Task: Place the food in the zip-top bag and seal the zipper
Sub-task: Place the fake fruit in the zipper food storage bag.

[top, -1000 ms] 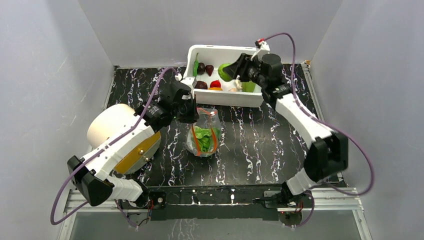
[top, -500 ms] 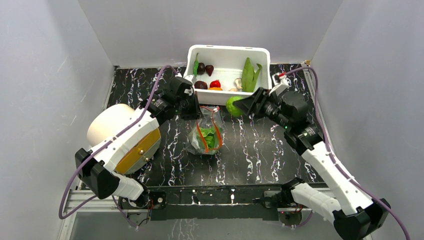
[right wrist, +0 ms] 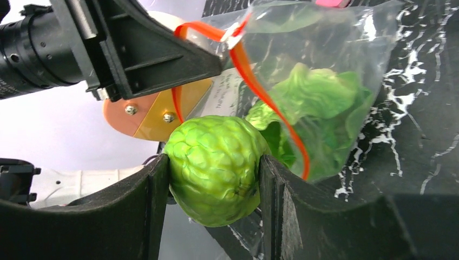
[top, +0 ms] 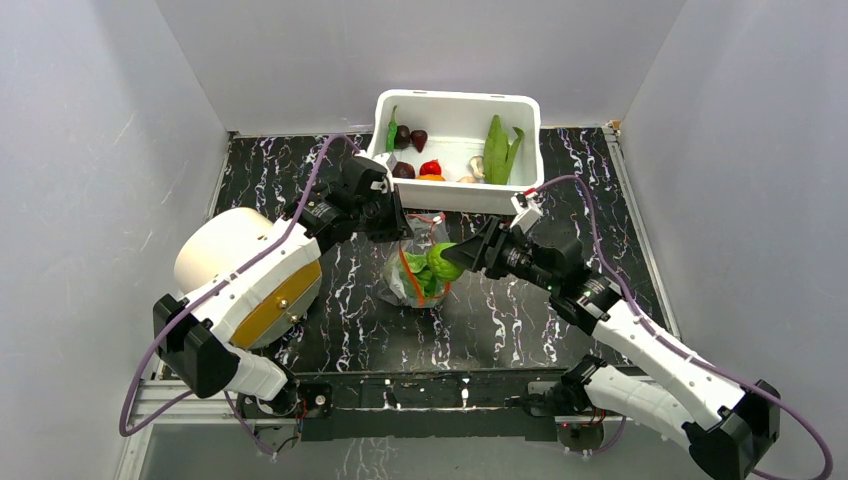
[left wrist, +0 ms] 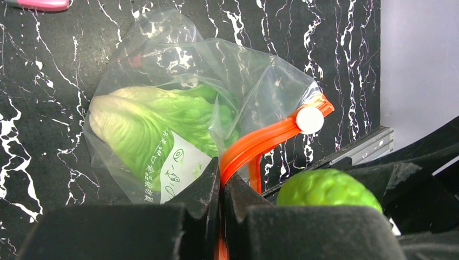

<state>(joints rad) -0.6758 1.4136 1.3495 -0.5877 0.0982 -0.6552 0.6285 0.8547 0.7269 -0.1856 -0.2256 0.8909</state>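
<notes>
Loading is under way: at centre frame, the left gripper jaws pinch the zipper of the zip-top bag, while the right gripper jaws clasp the green ball at its mouth, which likely next needs pushing inside and releasing.

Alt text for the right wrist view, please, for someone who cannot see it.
The right end effector grips a bumpy green ball just outside the mouth of a clear zip-top bag that holds a leafy cabbage. At upper left, the left end effector pinches the orange-red zipper at the bag's mouth.
</notes>
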